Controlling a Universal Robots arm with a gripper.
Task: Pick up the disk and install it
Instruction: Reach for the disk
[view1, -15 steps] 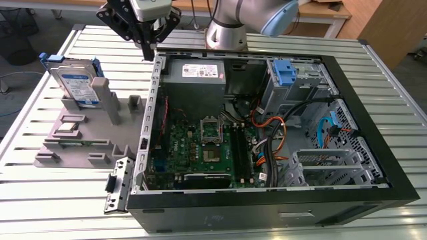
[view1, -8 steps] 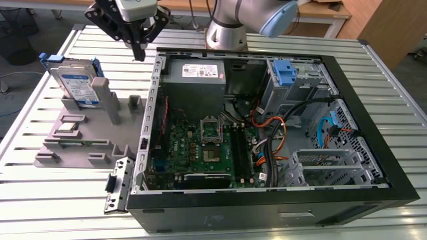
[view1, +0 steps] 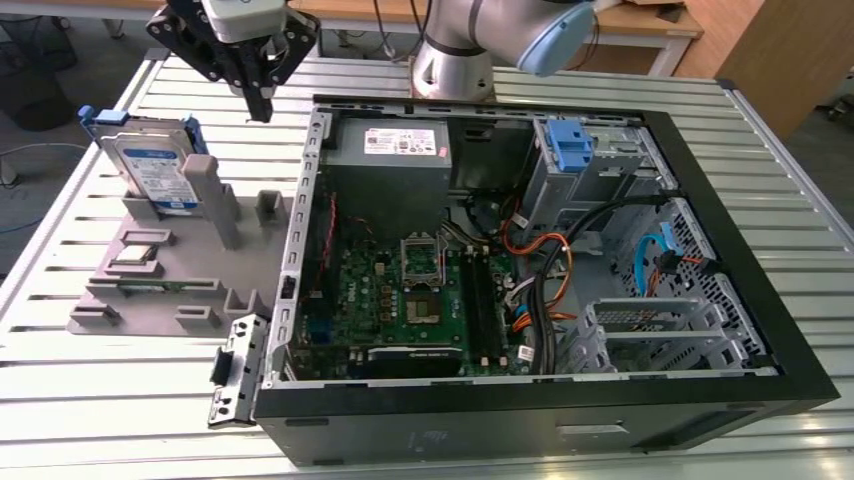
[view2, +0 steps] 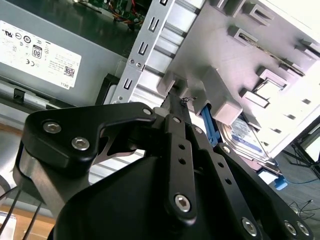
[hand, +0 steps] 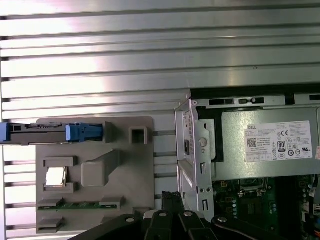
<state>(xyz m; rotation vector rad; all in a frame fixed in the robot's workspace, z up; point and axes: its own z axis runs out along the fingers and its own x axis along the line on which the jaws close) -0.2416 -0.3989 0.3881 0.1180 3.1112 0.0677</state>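
Slatted metal desk (view1: 120, 400) carries an open black computer case (view1: 441, 440) and, just beside it at the exterior view's left, a grey holder (view1: 160, 305). The disk (view1: 150, 170), silver with a white-and-blue label and a blue bracket, stands upright on its edge in a slot at the end of that holder towards the top of the exterior view. The black tool (view1: 262, 112) hangs point-down over the desk between the disk and the case's corner, its fingers drawn tightly together, gripping nothing and clear of the disk.
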